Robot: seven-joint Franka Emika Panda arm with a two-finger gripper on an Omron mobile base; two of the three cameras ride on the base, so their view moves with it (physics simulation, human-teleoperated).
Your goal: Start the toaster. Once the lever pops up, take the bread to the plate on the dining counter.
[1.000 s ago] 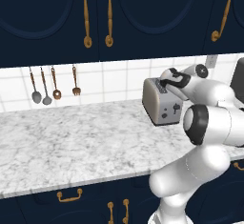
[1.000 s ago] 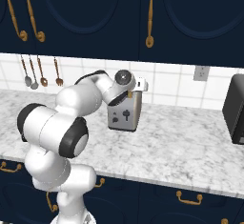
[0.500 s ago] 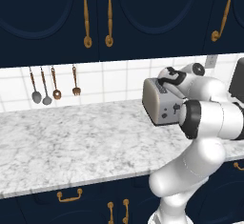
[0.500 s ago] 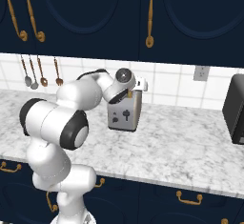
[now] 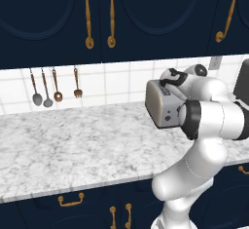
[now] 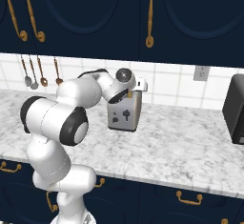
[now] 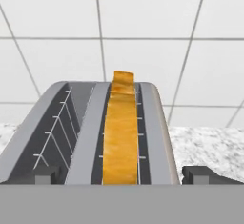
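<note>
Arm no lower; claw [image 7: 122, 174] over bread [image 7: 120, 132].

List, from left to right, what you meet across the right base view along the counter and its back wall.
Hanging utensils → robot arm → toaster → wall outlet → dark appliance at the right edge.

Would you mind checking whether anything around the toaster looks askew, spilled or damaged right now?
Nothing stands out. The toaster stands upright on the marble counter, and the bread sits straight in one slot, the other slot empty. No crumbs or spills show.
</note>
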